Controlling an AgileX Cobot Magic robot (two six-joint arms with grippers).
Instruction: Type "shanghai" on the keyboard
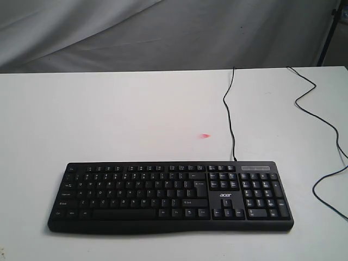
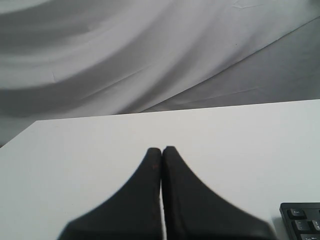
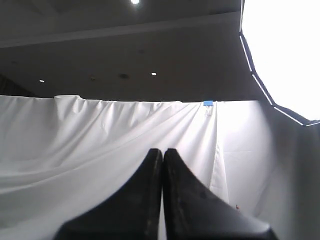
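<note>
The black keyboard (image 1: 171, 196) with number pad and a white acer logo lies near the front of the white table (image 1: 109, 119), its thin black cable (image 1: 229, 117) running to the back edge. Neither arm shows in the exterior view. In the left wrist view my left gripper (image 2: 162, 149) is shut with nothing in it, held over bare table, and a corner of the keyboard (image 2: 301, 222) shows beside it. My right gripper (image 3: 162, 151) is shut and empty too, pointing up at a white curtain and ceiling, with no keyboard in its view.
A second black cable (image 1: 321, 130) snakes across the table's right side. A small red mark (image 1: 204, 136) sits on the table behind the keyboard. A white cloth backdrop (image 1: 163, 32) hangs behind the table, and a dark stand leg (image 1: 329, 32) is at the far right.
</note>
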